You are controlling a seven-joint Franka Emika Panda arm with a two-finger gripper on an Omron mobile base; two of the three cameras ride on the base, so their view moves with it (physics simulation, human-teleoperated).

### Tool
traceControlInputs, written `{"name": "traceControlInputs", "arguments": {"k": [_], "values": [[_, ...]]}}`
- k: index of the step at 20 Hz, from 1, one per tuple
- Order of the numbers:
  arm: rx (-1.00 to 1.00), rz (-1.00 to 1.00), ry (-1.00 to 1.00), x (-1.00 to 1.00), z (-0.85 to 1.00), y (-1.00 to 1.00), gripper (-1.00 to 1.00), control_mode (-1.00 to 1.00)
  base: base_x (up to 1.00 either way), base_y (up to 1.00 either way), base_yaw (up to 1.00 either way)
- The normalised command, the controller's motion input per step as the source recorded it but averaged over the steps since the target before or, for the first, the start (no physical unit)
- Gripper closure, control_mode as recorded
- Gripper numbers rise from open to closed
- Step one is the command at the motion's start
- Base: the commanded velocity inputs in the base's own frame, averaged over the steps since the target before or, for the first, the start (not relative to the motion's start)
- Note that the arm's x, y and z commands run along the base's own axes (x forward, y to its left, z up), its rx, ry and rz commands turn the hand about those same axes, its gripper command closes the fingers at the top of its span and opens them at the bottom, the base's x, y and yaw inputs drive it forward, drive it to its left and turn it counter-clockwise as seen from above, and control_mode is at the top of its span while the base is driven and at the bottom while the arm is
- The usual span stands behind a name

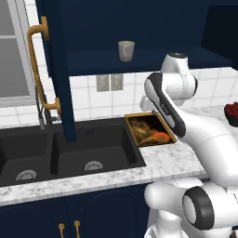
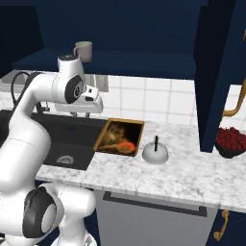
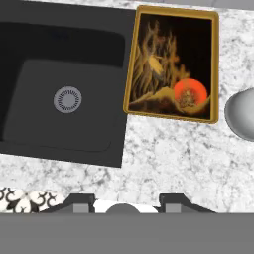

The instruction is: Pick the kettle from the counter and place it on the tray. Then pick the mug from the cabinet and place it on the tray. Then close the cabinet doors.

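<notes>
Closest to our hand cam, the pincer (image 3: 126, 201) is hanging over the marbled worktop (image 3: 168, 158), its two dark fingertips standing apart w/ nothing between them, so we're reading it as released and carrying nothing. We're looking straight down from well above, probably so the tray and kettle both sit in view before we commit to a descent.

The tray (image 3: 130, 74) is lying flat just beside the black sink (image 3: 64, 94), its long side along the sink edge (a sensible drop spot, close to both pickups). It's bare inside apart from its painted orange pattern.

The kettle (image 2: 155, 152) is standing upright on the worktop just beside the tray, apart from it, black handle arching up. That handle is facing upward, which we're judging makes a top-down grab the natural approach; the dome itself looks too wide and slick.

The mug (image 1: 126, 50) is sitting upright on the shelf of the cabinet (image 1: 139, 62), whose door (image 1: 56, 69) is standing open w/ its brass bar handle (image 1: 37, 69) toward us. So we're judging the first step, the kettle pick, is not yet done; the arm needs to shift toward the kettle.
</notes>
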Motion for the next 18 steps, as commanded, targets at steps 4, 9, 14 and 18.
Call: {"name": "traceControlInputs", "arguments": {"k": [4,9,14,18], "values": [[0.0,0.0,0.0,0.0,-0.27,-0.45,-1.0,-1.0,0.0,0.0,0.0],[0.0,0.0,0.05,0.0,-0.56,-1.0,-1.0,-1.0,0.0,0.0,0.0],[0.0,-0.02,0.04,0.1,-0.49,-1.0,-1.0,-1.0,0.0,0.0,0.0],[0.02,-0.01,0.02,0.22,-0.35,-1.0,-1.0,-1.0,0.0,0.0,0.0]]}}
